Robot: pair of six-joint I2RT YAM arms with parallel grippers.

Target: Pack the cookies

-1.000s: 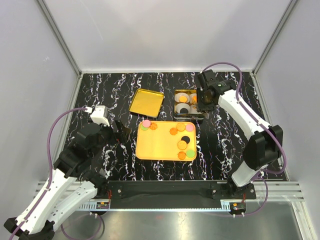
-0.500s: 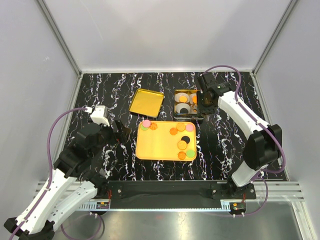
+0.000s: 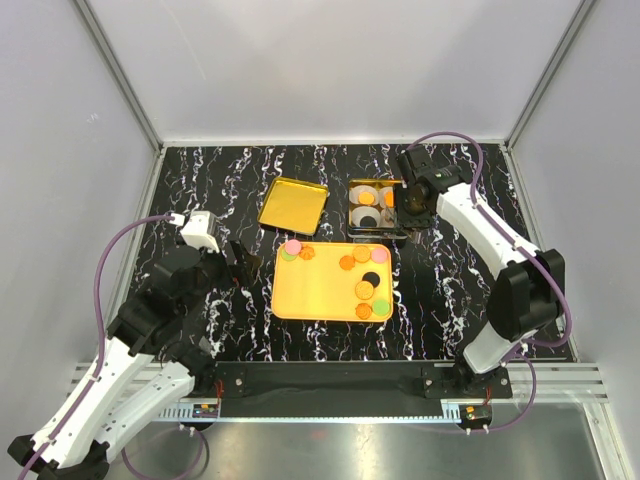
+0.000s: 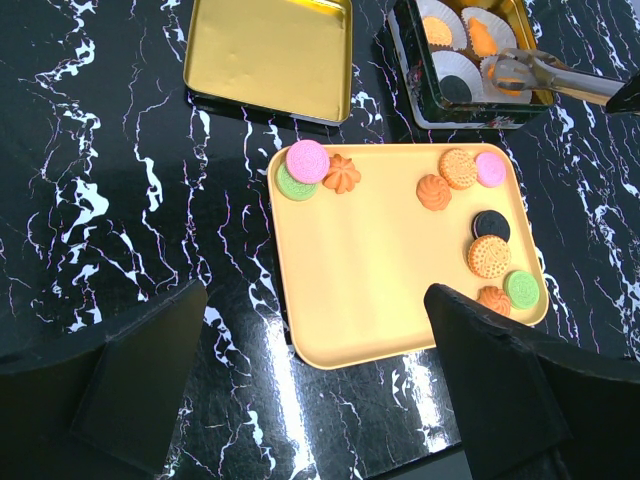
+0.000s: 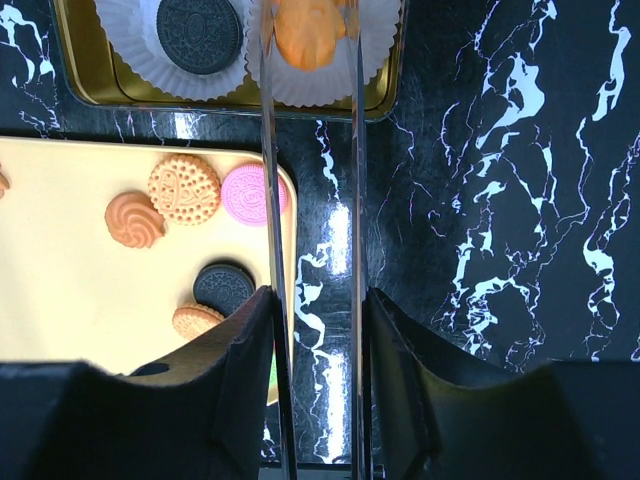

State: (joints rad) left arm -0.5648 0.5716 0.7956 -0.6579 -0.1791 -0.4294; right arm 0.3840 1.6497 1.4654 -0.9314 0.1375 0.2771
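Tongs (image 5: 356,180) clamped in the right gripper (image 5: 315,300) stretch over the tin (image 5: 230,108), straddling an orange cookie (image 5: 308,30); left gripper (image 4: 315,300) hangs wide open.

Cookies (image 4: 489,256) on tray (image 4: 370,265), tin (image 4: 470,118) behind it.

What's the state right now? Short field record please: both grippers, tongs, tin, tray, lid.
left gripper: open, empty, left of the tray
right gripper: shut on tongs
tongs tips: either side of an orange cookie in a paper cup; contact unclear
tin: at least three cups hold a cookie
tray: ten cookies on it
gold lid: left of the tin, nothing in it
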